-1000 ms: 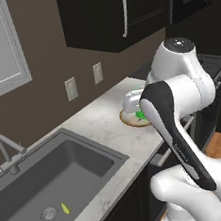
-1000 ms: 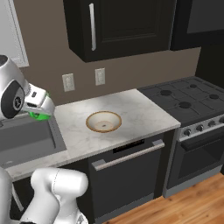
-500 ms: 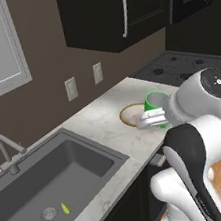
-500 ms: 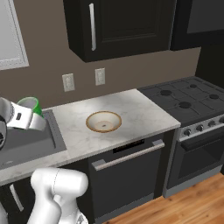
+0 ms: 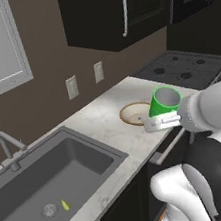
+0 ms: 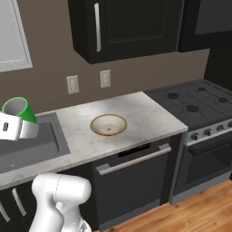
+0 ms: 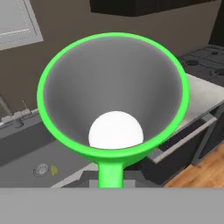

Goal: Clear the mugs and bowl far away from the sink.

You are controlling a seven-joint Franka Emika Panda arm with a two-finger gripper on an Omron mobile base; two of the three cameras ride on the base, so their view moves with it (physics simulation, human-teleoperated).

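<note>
Green mug (image 5: 164, 100) rides tilted in the claw (image 5: 161, 121), pinched by its handle, aloft above the bench (image 5: 101, 121) edge, between sink (image 5: 48, 183) and bowl (image 5: 136, 113). Judged best: carry it level past the bowl, toward three o'clock in the right base view, and lower gently near the stove (image 6: 195, 102). The hand view alone shows the mug's white bottom; the base views show the bowl standing apart.

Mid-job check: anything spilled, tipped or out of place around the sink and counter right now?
Nothing spilled or damaged. The green mug is tilted in the hand, in the air above the counter. The bowl sits upright on the counter. One oddity: a small yellow-green scrap beside the drain in the sink.
</note>
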